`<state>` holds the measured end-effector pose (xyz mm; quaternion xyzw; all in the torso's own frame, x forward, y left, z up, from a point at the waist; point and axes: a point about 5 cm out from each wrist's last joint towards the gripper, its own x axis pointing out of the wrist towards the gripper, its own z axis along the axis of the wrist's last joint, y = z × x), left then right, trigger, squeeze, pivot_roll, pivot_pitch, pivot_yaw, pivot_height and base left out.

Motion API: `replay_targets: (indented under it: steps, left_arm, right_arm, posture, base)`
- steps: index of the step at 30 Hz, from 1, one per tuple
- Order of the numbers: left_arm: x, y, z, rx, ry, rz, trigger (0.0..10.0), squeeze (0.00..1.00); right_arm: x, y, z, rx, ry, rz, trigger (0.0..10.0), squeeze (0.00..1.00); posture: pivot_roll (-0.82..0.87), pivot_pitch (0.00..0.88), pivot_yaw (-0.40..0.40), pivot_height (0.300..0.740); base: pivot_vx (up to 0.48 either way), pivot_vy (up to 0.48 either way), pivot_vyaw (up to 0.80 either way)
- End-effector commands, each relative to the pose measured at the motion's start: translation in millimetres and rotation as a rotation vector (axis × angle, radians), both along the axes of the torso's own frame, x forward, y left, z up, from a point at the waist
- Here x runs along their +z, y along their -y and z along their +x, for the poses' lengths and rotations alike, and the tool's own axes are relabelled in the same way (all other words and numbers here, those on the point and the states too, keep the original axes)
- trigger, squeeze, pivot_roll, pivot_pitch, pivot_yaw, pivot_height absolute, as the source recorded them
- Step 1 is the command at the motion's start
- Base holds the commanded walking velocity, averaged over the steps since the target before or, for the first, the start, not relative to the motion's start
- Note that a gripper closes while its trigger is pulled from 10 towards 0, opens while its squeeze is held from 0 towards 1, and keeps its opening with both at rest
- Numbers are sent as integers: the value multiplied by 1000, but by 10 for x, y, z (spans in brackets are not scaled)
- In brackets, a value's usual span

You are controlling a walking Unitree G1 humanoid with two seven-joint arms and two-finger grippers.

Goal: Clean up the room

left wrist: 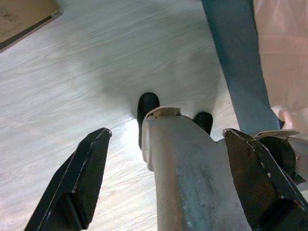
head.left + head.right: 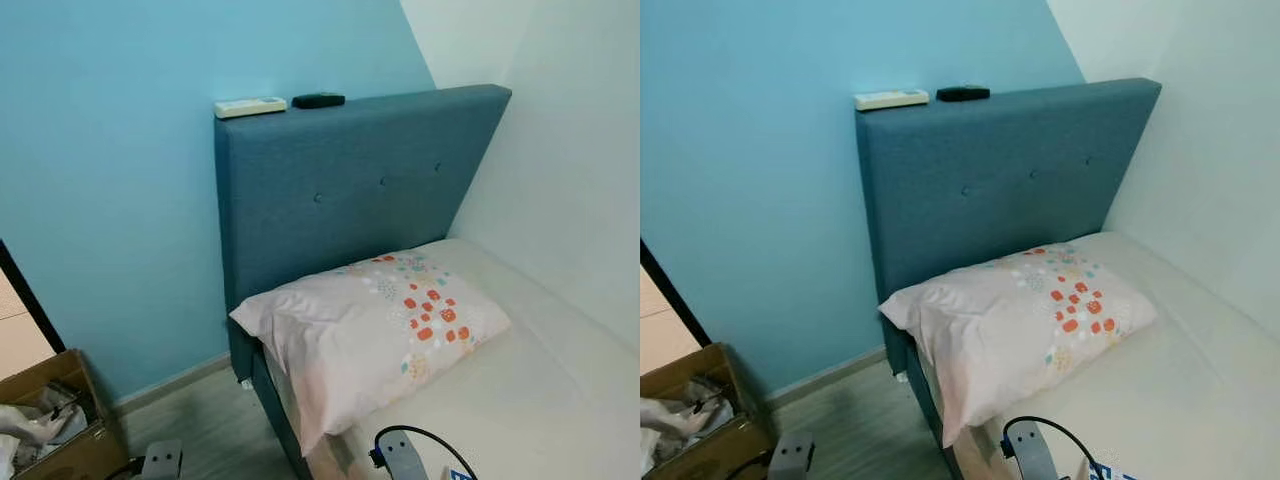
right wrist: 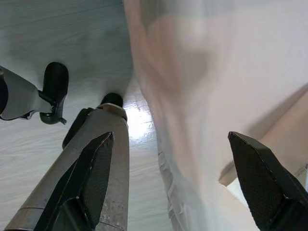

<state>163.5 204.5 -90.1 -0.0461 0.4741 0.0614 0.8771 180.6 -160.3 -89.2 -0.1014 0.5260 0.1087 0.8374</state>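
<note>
Down by our legs, both arms hang idle: the left end effector (image 1: 163,183) and the right end effector (image 3: 168,183) each have their fingers spread wide, holding nothing. Beside our left stands a cardboard box (image 2: 60,420) of crumpled scraps. On the bed (image 2: 540,390) a floral pillow (image 2: 375,325) overhangs the mattress edge; a careless pull could drag it to the floor. Farthest off, a white remote (image 2: 250,106) and a dark remote (image 2: 318,100) sit atop the headboard (image 2: 350,190), where we judge a bump could knock them behind.
</note>
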Motion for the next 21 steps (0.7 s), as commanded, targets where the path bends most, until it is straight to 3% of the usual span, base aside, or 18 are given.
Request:
replay_targets:
  steps: [1,6,11,12,13,18,21]
  left_arm:
    - [-18,-40,-52,-14,-30,17,10000,0]
    - [-17,-47,-55,-20,-30,26,10000,0]
    - [-8,-46,-33,-28,-22,32,10000,0]
    - [0,-45,-16,-34,-17,35,10000,0]
    - [3,-45,-9,-38,-15,36,10000,0]
    - [8,-46,4,-45,-13,38,10000,0]
    - [19,-40,30,-64,-5,41,10000,0]
  right_arm:
    - [-7,10,-16,-15,1,5,10000,0]
    - [4,8,9,-48,18,8,10000,0]
    - [61,50,125,-213,71,48,10000,0]
    - [121,89,234,-345,115,81,10000,0]
    - [148,118,281,-398,133,90,10000,0]
    - [186,156,342,-463,160,101,10000,0]
    - [193,175,350,-500,167,108,10000,0]
  posture:
    - [45,0,-126,703]
    - [47,0,-125,703]
    - [48,0,-123,703]
    - [47,0,-118,703]
    - [46,0,-116,703]
    - [45,0,-112,703]
    - [41,0,-103,703]
  base:
    - [-255,409,0]
    - [-215,303,0]
    - [0,0,0]
    - [0,0,0]
    - [0,0,0]
    - [0,0,0]
    - [0,451,0]
